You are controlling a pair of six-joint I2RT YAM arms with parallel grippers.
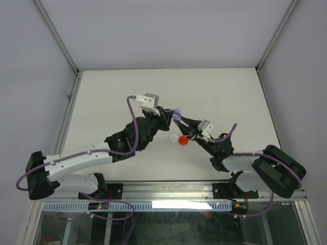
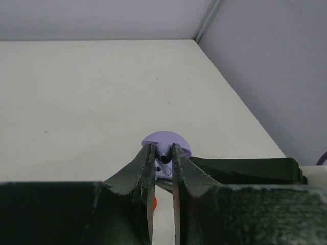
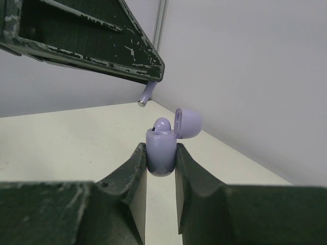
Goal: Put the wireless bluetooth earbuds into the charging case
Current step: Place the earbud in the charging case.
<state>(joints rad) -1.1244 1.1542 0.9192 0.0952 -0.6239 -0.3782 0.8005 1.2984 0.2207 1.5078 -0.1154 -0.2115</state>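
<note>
White bench (image 1: 102,102) and pale walls frame the work. The task looks partway done. In the right wrist view the purple case (image 3: 160,153) sits at frame centre with its lid (image 3: 187,122) swung open, and a seated bud (image 3: 162,124) seems to rest in one well. A stemmed bud (image 3: 146,95) hangs toward the upper left of that view, above and left of the case, not yet in. The left end effector (image 2: 162,149) is almost closed, pinching the stemmed bud. The right end effector (image 3: 161,158) is clamped on the case's sides. In the top view a white piece (image 1: 173,137) and a red piece (image 1: 182,141) lie at centre frame, too small to identify.
</note>
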